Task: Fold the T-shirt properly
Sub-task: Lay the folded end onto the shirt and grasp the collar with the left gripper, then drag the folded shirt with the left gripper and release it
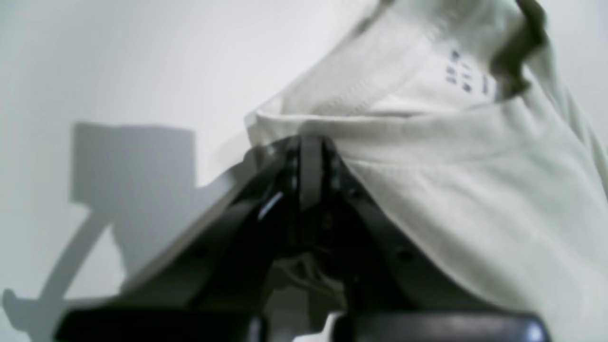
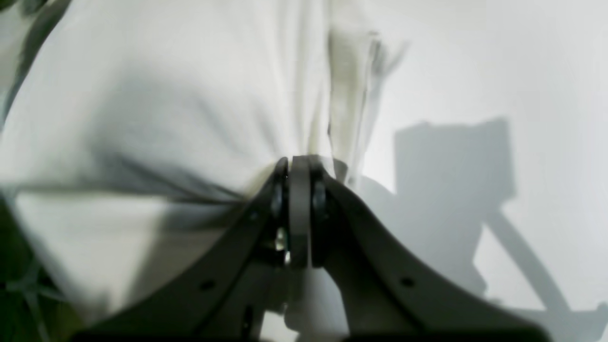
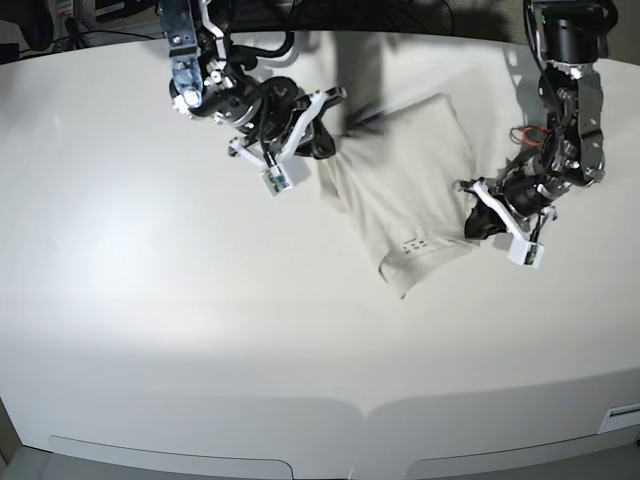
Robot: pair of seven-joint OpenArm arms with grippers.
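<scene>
Two grippers clamp the T-shirt (image 3: 405, 200) at opposite edges: the left gripper (image 3: 472, 208) near the neck label (image 1: 468, 76), the right gripper (image 3: 322, 150) opposite. Only the bare white table (image 3: 150, 300) surrounds it.

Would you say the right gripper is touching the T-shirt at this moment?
Touching. In the right wrist view the right gripper is shut on a bunched fold of the T-shirt, fabric gathering at its tips.
</scene>
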